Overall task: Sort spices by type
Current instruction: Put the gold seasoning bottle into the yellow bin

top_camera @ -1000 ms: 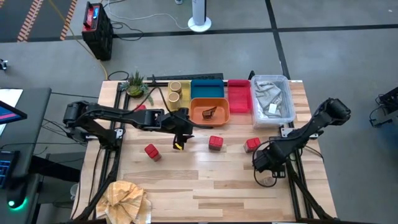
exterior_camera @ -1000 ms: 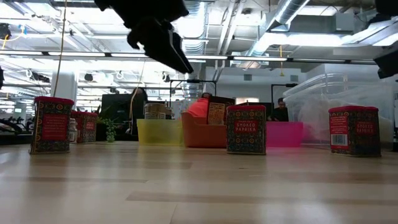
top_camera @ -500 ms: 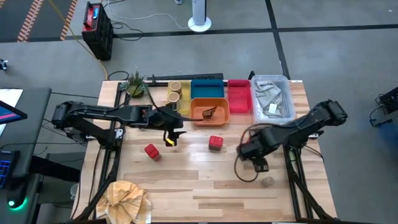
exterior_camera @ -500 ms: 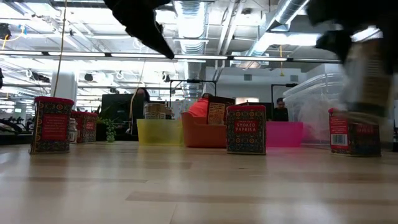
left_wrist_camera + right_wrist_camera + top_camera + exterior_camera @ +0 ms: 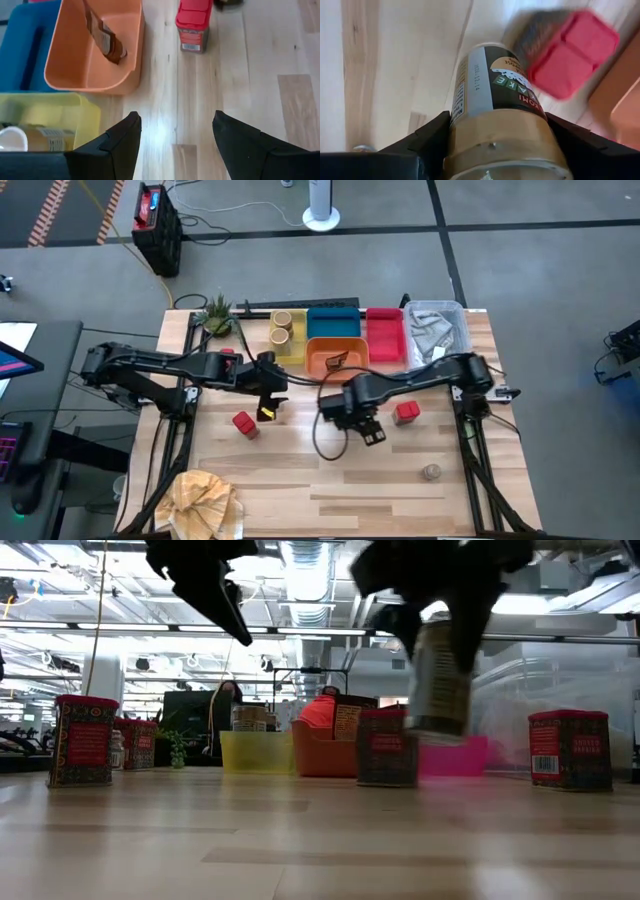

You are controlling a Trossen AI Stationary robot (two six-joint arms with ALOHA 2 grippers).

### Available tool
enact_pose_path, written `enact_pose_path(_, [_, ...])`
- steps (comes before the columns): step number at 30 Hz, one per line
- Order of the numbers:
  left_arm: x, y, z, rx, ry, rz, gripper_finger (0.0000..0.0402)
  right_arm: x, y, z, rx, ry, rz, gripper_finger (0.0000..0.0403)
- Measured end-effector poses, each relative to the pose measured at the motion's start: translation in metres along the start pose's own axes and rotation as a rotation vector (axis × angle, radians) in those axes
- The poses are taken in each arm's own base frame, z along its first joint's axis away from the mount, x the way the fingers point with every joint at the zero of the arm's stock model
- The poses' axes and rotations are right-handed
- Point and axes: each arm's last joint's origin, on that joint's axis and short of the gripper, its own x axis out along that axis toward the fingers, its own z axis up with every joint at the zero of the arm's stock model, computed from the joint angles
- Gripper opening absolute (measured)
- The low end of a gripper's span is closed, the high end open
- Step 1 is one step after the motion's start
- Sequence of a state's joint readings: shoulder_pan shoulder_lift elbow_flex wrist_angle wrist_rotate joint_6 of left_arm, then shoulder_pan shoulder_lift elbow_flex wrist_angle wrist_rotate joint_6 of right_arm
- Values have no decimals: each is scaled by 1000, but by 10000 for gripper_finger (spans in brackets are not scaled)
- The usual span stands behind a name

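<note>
My right gripper [image 5: 352, 418] is over the table's middle, shut on a tan-capped jar with a dark and white label [image 5: 495, 95]. The jar [image 5: 437, 680] hangs in the air, in the low view in front of a red tin [image 5: 387, 745]. That tin [image 5: 565, 55] stands on the table just beyond the jar. My left gripper [image 5: 267, 408] hovers open to the left, above bare wood [image 5: 175, 130]. Three more red tins [image 5: 245, 423] [image 5: 405, 413] stand on the table. Two tan jars [image 5: 281, 327] sit in the yellow tray. A dark brown piece [image 5: 105, 40] leans in the orange tray. My right gripper pinches the jar between its two fingers [image 5: 427, 145] at the tan cap end [image 5: 495, 140], coming from above and pointing down. The jar hangs below the fingers, nearly upright with a slight tilt, and its bottom is clear of the table [image 5: 437, 735].
Along the far edge stand a yellow tray [image 5: 296, 346], a blue tray [image 5: 333, 323], an orange tray [image 5: 355, 365], a pink tray [image 5: 385, 335] and a clear bin with cloth [image 5: 437, 335]. A plant [image 5: 217, 315] is at the far left, crumpled paper [image 5: 205, 500] at the near left, a small round thing [image 5: 430, 471] at the near right.
My right gripper has swept from the table's right side toward the middle, carrying the jar in the air, and now hangs beside the middle red tin. My left gripper has drifted toward the table's left edge and stayed open.
</note>
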State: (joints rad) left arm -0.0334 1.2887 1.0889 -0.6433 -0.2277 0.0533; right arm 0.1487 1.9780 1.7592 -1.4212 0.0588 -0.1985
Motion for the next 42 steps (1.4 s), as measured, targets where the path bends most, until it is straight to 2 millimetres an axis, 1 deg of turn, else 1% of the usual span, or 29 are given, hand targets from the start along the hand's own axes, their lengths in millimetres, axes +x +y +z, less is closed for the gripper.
enact_pose_path(3, [-1,0,-2,-23,14,4,233,6,-11,11,-15,10,3,308])
enact_pose_path(8, [0,-1,-4,-46,42,0,233,18,-26,26,-33,20,-48,306])
enact_pose_path(13, [1,-11,-6,-79,34,-13,233,18,-27,27,-42,28,-47,306])
enact_pose_path(18, [15,-23,-21,-80,20,19,233,18,-26,27,-42,25,-41,308])
enact_pose_path(21, [17,-26,-25,-97,26,16,233,18,-27,28,-31,8,-41,323])
enact_pose_path(28, [16,-30,-25,-86,23,10,233,18,-27,29,-23,-4,-42,389])
enact_pose_path(30, [16,-30,-25,-75,19,17,233,17,-27,28,-9,6,-40,395])
enact_pose_path(32, [16,-30,-24,-64,7,23,233,14,-26,24,19,44,-32,392])
enact_pose_path(35, [16,-30,-19,-58,-37,21,233,-2,-26,10,101,57,-32,388])
enact_pose_path(39, [17,-31,-12,-42,-104,15,233,-31,-22,-17,196,-83,-60,387])
enact_pose_path(42, [18,-32,-6,-36,-164,-5,233,-42,-18,-43,280,-230,-77,387])
